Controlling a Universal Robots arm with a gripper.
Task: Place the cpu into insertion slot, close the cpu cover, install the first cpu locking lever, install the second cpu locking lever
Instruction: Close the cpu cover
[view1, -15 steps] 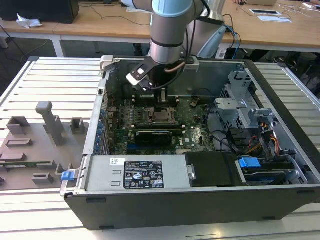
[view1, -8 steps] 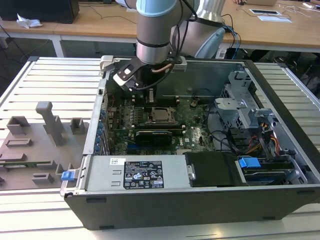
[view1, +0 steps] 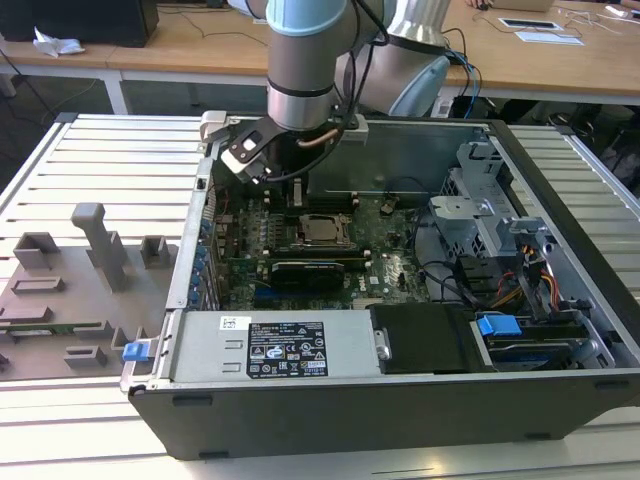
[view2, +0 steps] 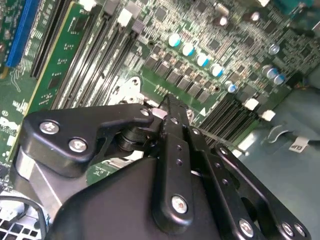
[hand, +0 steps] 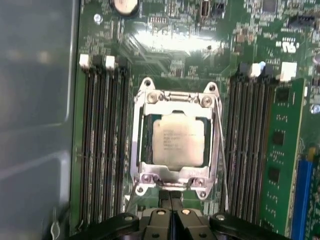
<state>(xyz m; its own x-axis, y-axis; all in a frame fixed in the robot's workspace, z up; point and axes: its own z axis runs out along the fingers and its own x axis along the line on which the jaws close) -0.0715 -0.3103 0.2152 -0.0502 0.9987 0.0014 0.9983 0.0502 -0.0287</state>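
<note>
First wrist view. Cpu (hand: 178, 142): seated in the insertion slot (hand: 146, 150), directly ahead of the gripper (hand: 170, 200). Cpu cover (hand: 176, 98): flat over the chip. Gripper: fingers pressed together, nothing held, tips at the cover's near edge. Locking lever (hand: 220, 150): thin wire beside the cover; latching unclear. Handling, as judged: push the wire slowly and squarely, clear of the memory slots (hand: 100, 150).

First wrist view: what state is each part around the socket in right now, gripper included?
cpu, seated flat in the insertion slot.
cpu cover, closed down over the cpu's edges.
locking lever, lying along the cover's side; latched or not, cannot tell.
gripper, shut, tips close to the cover's edge.
memory slots, empty but for a green module in the right-hand bank.
</note>
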